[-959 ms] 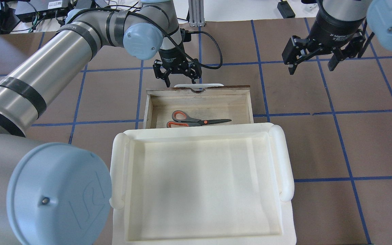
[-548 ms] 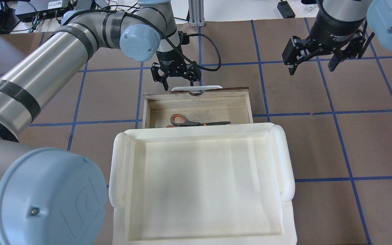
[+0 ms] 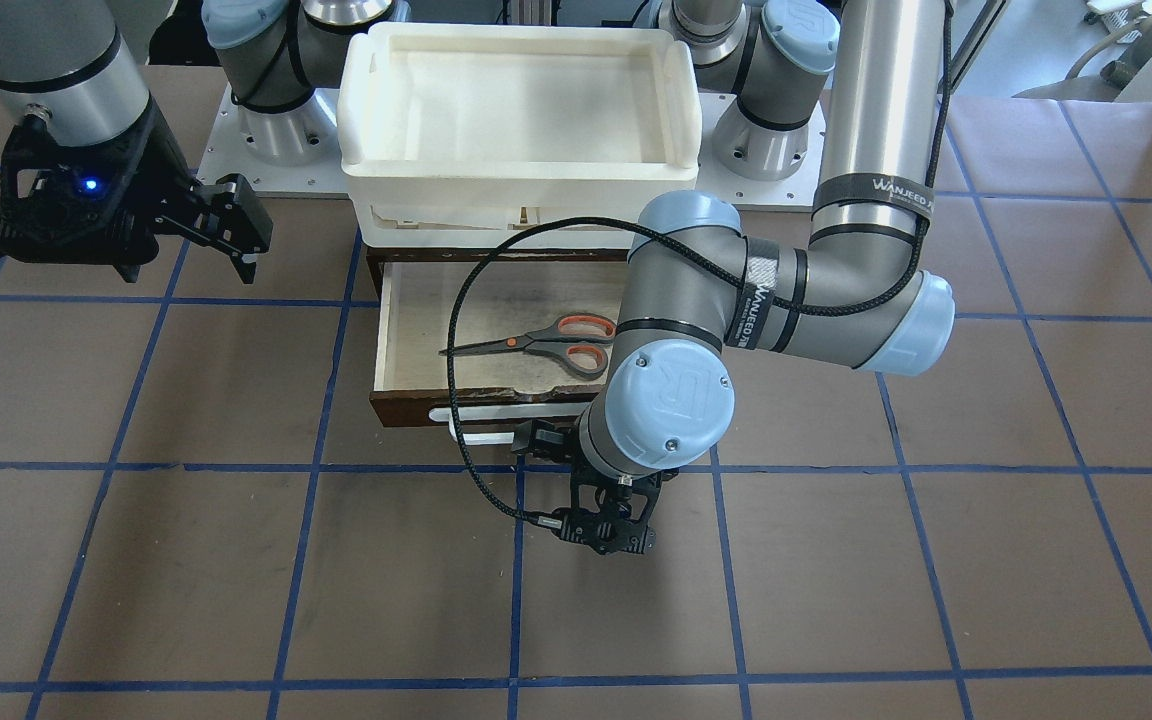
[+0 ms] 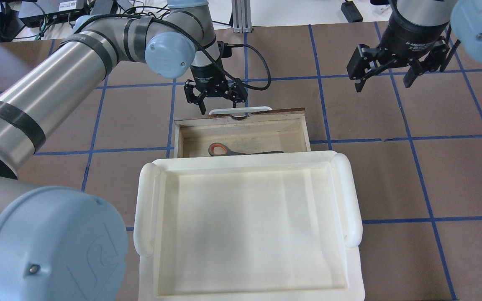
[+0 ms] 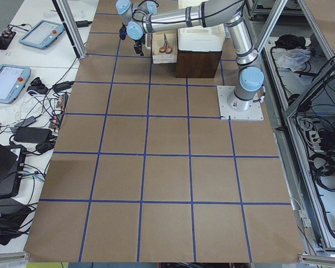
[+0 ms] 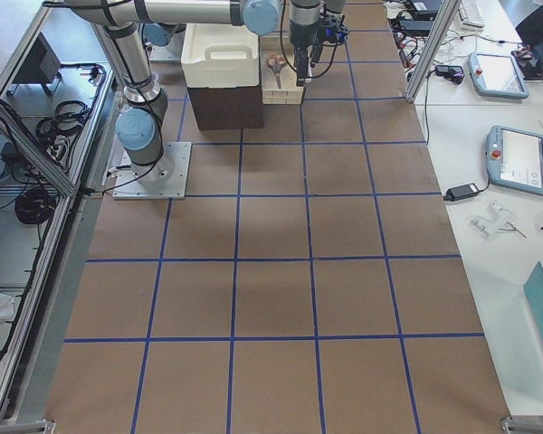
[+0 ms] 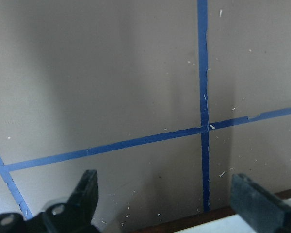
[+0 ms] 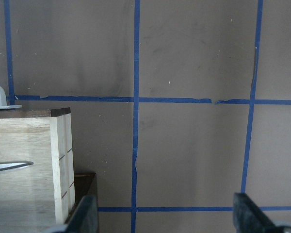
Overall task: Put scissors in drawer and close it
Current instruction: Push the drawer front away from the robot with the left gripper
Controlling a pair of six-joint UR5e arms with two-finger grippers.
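The scissors [image 3: 536, 345] lie flat inside the wooden drawer [image 3: 384, 340], orange handle loops toward my left arm. From overhead, the scissors [image 4: 224, 149] are half hidden under the white tray, and the drawer [image 4: 241, 118] sticks partly out. My left gripper [image 4: 222, 102] is open and points down just beyond the drawer's front panel, at its white handle [image 4: 241, 109]. In the left wrist view the gripper [image 7: 167, 199] holds nothing, and the panel edge shows low between its fingers. My right gripper [image 4: 383, 83] hovers open and empty over the table, far right of the drawer.
A large white tray [image 4: 144, 209] sits on the dark cabinet above the drawer. A black cable [image 3: 456, 400] loops from my left wrist over the drawer. Brown table paper with blue grid lines [image 8: 136, 99] surrounds the cabinet.
The drawer has slid inward under the white tray, hiding more of the scissors. My left gripper has followed its front panel toward the cabinet. The right arm has not moved.
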